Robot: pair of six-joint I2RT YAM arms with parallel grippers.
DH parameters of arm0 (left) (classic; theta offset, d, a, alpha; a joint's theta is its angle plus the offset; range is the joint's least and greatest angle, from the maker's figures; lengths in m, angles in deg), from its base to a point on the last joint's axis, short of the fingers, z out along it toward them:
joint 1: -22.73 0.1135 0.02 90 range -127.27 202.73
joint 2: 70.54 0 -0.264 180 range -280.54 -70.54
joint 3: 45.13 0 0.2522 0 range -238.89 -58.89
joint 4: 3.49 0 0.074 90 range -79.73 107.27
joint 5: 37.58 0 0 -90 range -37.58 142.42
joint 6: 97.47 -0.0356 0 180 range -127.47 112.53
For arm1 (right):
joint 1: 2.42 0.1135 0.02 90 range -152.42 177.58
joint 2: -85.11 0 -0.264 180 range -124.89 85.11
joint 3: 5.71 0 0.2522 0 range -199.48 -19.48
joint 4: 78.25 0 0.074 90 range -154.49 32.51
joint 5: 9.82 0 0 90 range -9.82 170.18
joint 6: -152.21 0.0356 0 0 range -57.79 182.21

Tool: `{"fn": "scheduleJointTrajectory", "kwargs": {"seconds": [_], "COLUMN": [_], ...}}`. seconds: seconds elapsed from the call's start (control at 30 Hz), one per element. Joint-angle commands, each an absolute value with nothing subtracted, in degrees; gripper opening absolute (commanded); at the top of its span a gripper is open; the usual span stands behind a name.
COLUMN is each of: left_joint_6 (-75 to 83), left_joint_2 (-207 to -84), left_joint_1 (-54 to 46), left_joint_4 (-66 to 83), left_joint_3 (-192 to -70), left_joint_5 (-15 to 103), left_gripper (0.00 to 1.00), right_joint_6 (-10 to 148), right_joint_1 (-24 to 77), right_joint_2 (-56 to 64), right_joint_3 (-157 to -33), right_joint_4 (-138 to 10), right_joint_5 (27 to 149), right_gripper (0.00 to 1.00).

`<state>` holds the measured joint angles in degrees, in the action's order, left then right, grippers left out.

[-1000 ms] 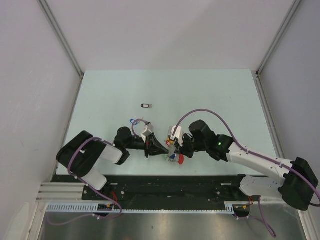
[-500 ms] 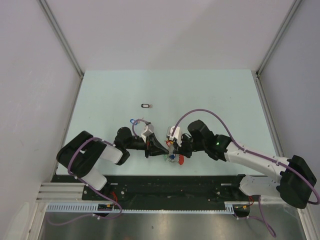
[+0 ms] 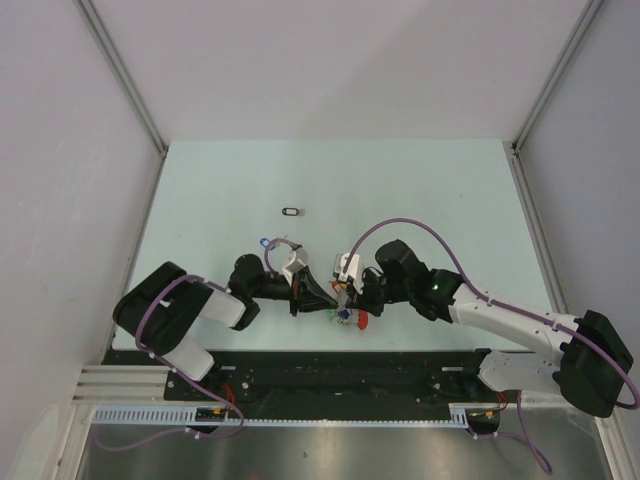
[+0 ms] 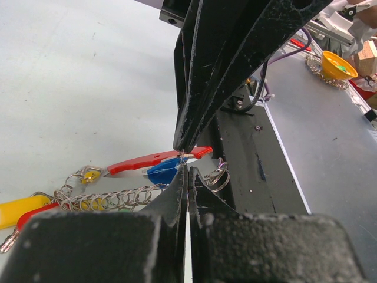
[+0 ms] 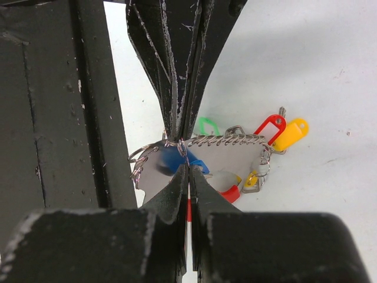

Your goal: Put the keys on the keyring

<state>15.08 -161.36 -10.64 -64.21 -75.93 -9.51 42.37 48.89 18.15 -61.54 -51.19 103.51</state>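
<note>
Top external: keyring (image 3: 346,314) held up between both grippers above table (image 3: 420,200).

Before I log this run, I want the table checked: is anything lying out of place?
One black-tagged key lies alone farther up the table, well apart from the keyring. Nothing looks spilled or damaged.

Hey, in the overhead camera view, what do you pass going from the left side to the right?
Left arm's shoulder → small blue item → black-tagged key → keyring → right arm's shoulder.
</note>
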Motion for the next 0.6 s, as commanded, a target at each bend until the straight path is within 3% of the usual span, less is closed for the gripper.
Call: {"fn": "scheduleJointTrajectory", "kwargs": {"seconds": [0.0, 0.57], "left_joint_6": [16.0, 15.9], "left_joint_2": [-160.2, -160.9], "left_joint_1": [-10.9, -10.9], "left_joint_4": [-88.5, -88.5], "left_joint_3": [-77.3, -77.6], "left_joint_5": [-10.9, -11.5], "left_gripper": [0.0, 0.0], "right_joint_6": [41.5, 41.4], "right_joint_1": [49.2, 49.2], "right_joint_2": [18.9, 19.3], "right_joint_3": [-61.6, -61.7], "right_joint_4": [-52.8, -52.5], "right_joint_5": [104.6, 106.5], "right_gripper": [0.0, 0.0]}}
